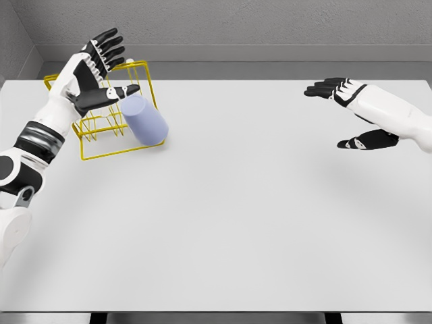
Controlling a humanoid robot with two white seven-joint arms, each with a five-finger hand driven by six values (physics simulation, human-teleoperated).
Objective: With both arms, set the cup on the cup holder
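Note:
A pale lavender cup (144, 120) leans tilted inside the yellow wire cup holder (148, 84) at the table's far left. My left hand (106, 67) hovers just left of the cup with its fingers spread, holding nothing; its thumb reaches toward the cup's top. My right hand (344, 111) floats above the table's far right, fingers relaxed and empty, well away from the cup and holder.
The white table (236, 216) stretches across the view, with a grey wall behind it. The holder's base frame (121, 152) lies on the tabletop near the left edge.

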